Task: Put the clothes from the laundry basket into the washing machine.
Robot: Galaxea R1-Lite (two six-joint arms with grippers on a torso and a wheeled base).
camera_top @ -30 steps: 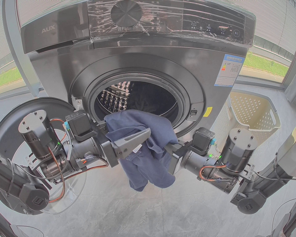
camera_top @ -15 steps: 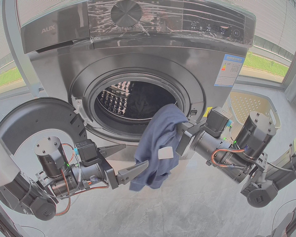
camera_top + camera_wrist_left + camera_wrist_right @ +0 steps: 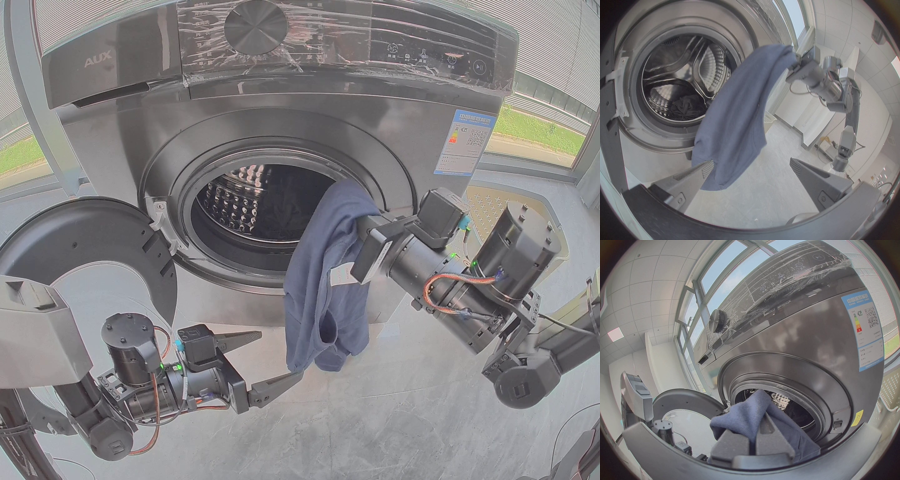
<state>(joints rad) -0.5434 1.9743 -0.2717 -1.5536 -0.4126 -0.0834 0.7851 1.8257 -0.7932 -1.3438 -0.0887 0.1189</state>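
Observation:
A dark blue garment hangs from my right gripper, which is shut on its upper edge at the right rim of the washing machine's open port. The cloth drapes down in front of the port's lower right rim, outside the drum. In the right wrist view the pads pinch the blue garment. My left gripper is open and holds nothing, low over the floor and just left of the garment's hem. A dark piece of clothing lies inside the drum. The cream laundry basket stands behind my right arm.
The washing machine's round door is swung open to the left, above my left arm. Grey tiled floor lies in front of the machine. Windows run behind the machine.
My left gripper let go of the garment and dropped down toward the floor. My right gripper carried the garment up and to the right, to the port's right rim.

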